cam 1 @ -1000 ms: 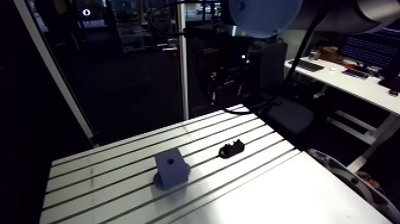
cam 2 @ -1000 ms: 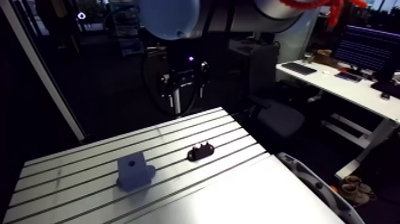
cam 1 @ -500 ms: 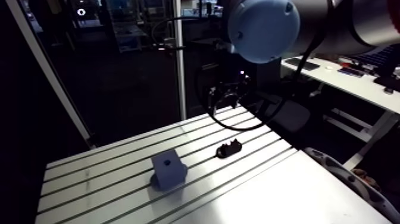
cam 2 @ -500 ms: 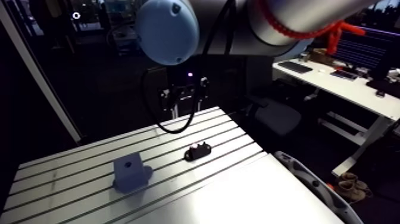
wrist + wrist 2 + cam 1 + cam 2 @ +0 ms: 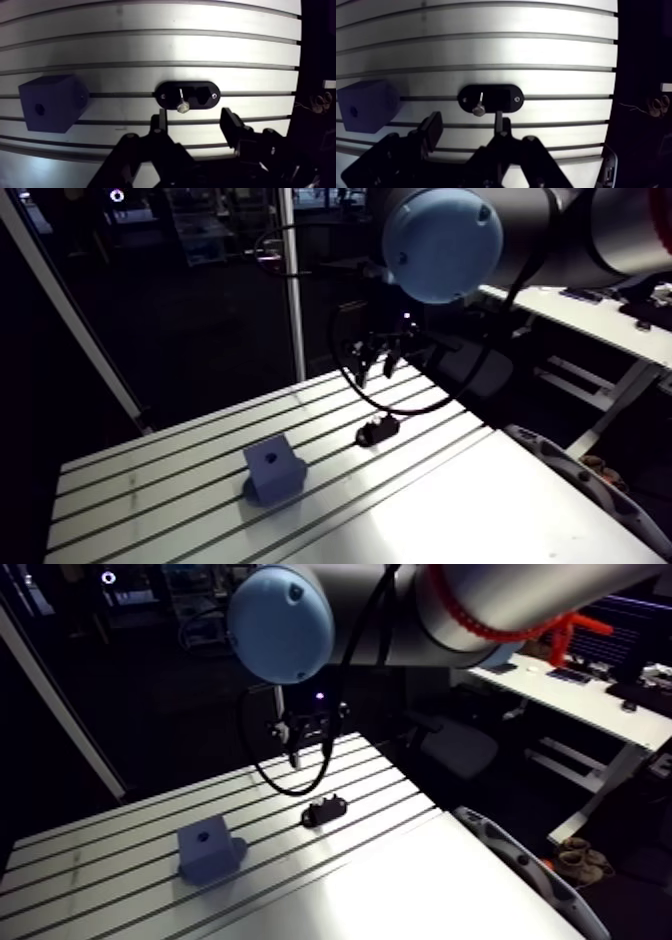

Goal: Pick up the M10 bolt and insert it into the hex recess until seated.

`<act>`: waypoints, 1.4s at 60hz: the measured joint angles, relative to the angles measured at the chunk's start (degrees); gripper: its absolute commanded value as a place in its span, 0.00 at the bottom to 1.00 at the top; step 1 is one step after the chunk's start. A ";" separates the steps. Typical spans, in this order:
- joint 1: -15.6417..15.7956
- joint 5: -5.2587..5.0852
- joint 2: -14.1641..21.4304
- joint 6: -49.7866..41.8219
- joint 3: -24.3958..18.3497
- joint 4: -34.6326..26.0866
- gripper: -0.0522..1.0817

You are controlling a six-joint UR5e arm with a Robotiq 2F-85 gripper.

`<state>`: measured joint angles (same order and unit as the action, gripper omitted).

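Hovering my gripper [image 5: 195,120], jaws spread, near the mid-frame bolt [image 5: 181,100]: probably light, stiff, slippery steel, so I'd pinch its shank.

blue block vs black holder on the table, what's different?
Shape: the blue block is a tall cube, the black holder a low oval plate.
Load: the holder carries the bolt; the block's hole looks empty.
Place: the holder lies just ahead of the open fingers, the block off to one side.
Both rest on the slotted table.
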<state>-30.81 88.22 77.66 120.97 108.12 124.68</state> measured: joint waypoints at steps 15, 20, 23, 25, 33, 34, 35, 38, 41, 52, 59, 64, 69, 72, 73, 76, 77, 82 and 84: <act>-0.19 0.09 -0.79 0.13 0.96 0.54 0.38; -0.18 0.19 -1.09 0.16 1.24 1.07 0.39; -0.17 0.23 -1.29 0.18 1.39 1.34 0.39; -0.17 0.27 -1.42 0.19 1.48 1.51 0.39; -0.12 0.34 -1.88 0.27 1.71 1.94 0.40; -0.11 0.34 -1.92 0.28 1.73 1.98 0.40; -0.10 0.34 -1.96 0.29 1.74 2.01 0.40; -0.06 0.34 -2.08 0.33 1.79 2.06 0.40; -0.04 0.34 -2.22 0.38 1.82 2.11 0.41; 0.05 0.33 -2.67 0.44 1.92 2.22 0.45; 0.08 0.34 -2.96 0.45 2.15 2.57 0.45; 0.09 0.39 -3.19 0.47 2.43 3.40 0.45; 0.11 0.46 -3.36 0.47 2.70 4.29 0.45; 0.11 0.57 -3.47 0.47 2.84 4.74 0.45; 0.11 0.60 -3.51 0.46 2.88 4.86 0.45; 0.12 0.70 -3.60 0.46 2.98 5.17 0.45; 0.12 0.76 -3.64 0.47 3.02 5.25 0.45; 0.12 0.96 -3.76 0.46 3.17 5.57 0.45; 0.12 1.01 -3.79 0.46 3.23 5.65 0.45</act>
<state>-30.68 89.24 73.86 121.43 111.36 130.33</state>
